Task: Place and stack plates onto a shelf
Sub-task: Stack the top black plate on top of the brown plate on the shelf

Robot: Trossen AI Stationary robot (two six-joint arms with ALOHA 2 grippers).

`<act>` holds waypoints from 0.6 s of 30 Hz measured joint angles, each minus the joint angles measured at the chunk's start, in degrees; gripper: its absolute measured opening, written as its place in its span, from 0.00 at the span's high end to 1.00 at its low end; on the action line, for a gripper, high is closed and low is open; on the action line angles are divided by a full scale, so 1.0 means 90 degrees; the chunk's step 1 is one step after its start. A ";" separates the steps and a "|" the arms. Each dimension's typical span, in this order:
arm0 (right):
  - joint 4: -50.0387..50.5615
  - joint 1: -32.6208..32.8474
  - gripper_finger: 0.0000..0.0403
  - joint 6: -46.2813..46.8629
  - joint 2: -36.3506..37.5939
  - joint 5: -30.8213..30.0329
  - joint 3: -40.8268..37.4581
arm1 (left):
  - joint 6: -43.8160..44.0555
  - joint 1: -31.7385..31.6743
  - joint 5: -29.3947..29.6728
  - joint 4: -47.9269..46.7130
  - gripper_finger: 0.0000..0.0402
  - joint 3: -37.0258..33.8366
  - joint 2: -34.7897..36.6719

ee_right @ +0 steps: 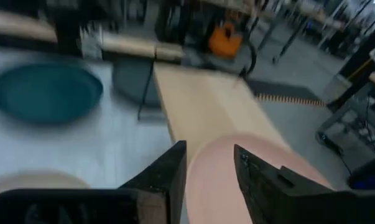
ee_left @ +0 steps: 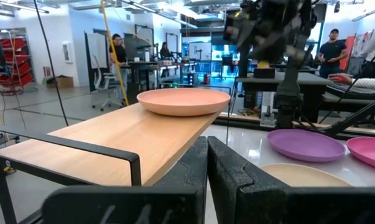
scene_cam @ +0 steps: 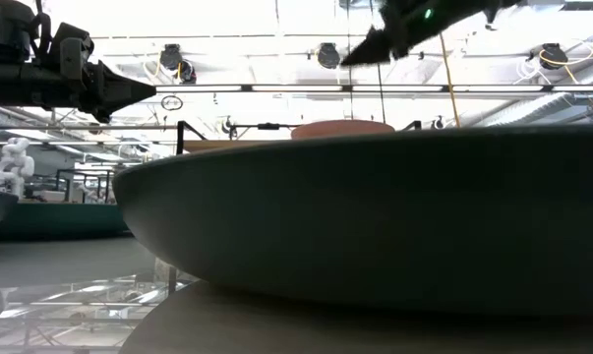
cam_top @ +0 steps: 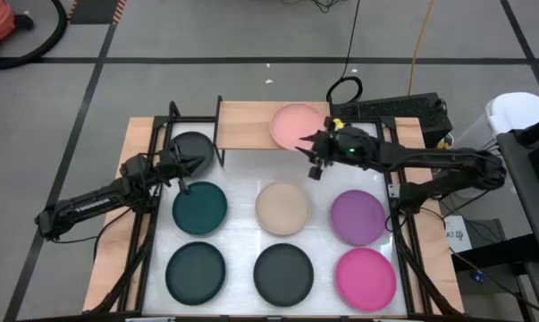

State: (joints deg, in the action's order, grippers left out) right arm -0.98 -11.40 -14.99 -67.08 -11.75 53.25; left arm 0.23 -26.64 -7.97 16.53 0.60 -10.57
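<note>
On the left, the left gripper (cam_top: 194,164) hangs with its fingers pressed together and nothing between them, high above a dark grey plate (cam_top: 190,146) that lies at the table's far left, beside the shelf. In front of that plate sits a teal plate (cam_top: 199,207), and nearer still a dark plate (cam_top: 196,272) in the front row. The white table (cam_top: 242,174) carries the middle column next: a beige plate (cam_top: 282,208) with another dark plate (cam_top: 284,273) in front of it. The wooden shelf (cam_top: 245,125) stands along the far edge, and the only thing on it is a pale pink plate (cam_top: 298,125), flat on its right end. The right gripper (cam_top: 310,148) hovers at that plate's near rim, fingers narrowly apart and holding nothing. Farthest right lie a purple plate (cam_top: 357,216) and, in front of it, a magenta plate (cam_top: 366,277).
</note>
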 joint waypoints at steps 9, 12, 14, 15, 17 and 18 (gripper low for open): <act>-0.0113 0.0423 0.71 0.0578 0.0954 0.0709 0.0000 | 0.0000 0.0000 0.0000 -0.0001 0.96 0.0000 -0.0002; -0.0081 0.0580 0.71 0.0916 0.1122 0.1052 0.0000 | 0.0000 -0.0001 0.0000 0.0000 0.96 0.0000 -0.0002; -0.0077 0.0709 0.71 0.1162 0.1176 0.1296 -0.0028 | 0.0001 0.0000 0.0000 0.0000 0.96 0.0000 -0.0002; -0.0123 0.0791 0.71 0.1264 0.1195 0.1411 -0.0087 | 0.0002 0.0001 0.0000 0.0000 0.96 0.0000 0.0000; -0.0154 0.0983 0.71 0.1423 0.1206 0.1598 -0.0272 | 0.0000 0.0001 0.0000 0.0000 0.96 0.0000 -0.0001; -0.0186 0.1086 0.71 0.1478 0.1201 0.1647 -0.0390 | 0.0002 0.0001 0.0000 0.0000 0.96 0.0000 0.0000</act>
State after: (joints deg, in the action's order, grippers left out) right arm -2.66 -1.62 -1.69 -56.27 3.08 49.74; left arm 0.25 -26.63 -7.97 16.53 0.60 -10.57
